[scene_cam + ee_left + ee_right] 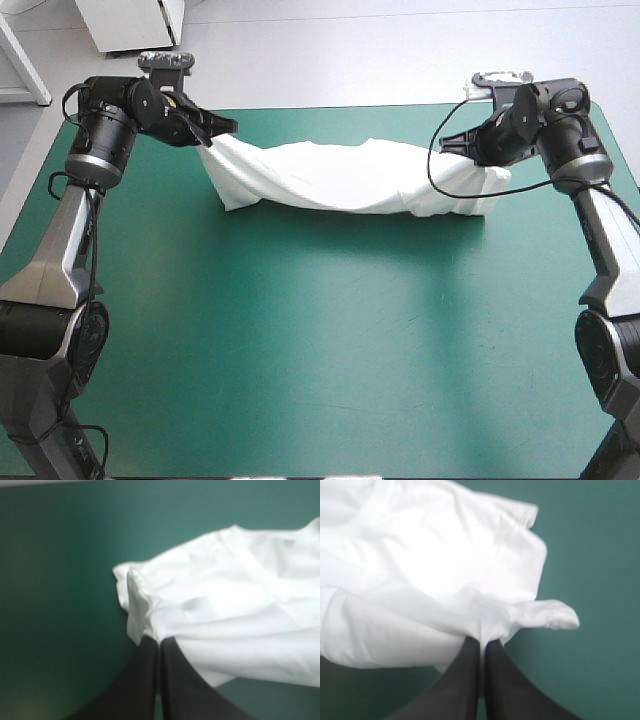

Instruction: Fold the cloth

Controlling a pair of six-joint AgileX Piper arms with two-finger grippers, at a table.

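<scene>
The white short-sleeved fabric T-shirt is held up as a long, twisted, wrinkled band above the far half of the table. It is running from left to right, with its middle hanging between the grippers and its two ends held well above the cover. At the shirt's left end, the left gripper, with its two broad black fin-shaped fingers, is pinching a bunched corner of the fabric. In the left wrist view the fingers are standing all but together, a folded hem caught at their tips. At the right end, the right gripper is clamping the fabric the same way, its fingers pressing nearly together on a gathered fold, with a small rolled tab of cloth poking out beside the tips. Under the shirt, the smooth teal-green table cover is catching the shirt's shadow along the band's near side.
</scene>
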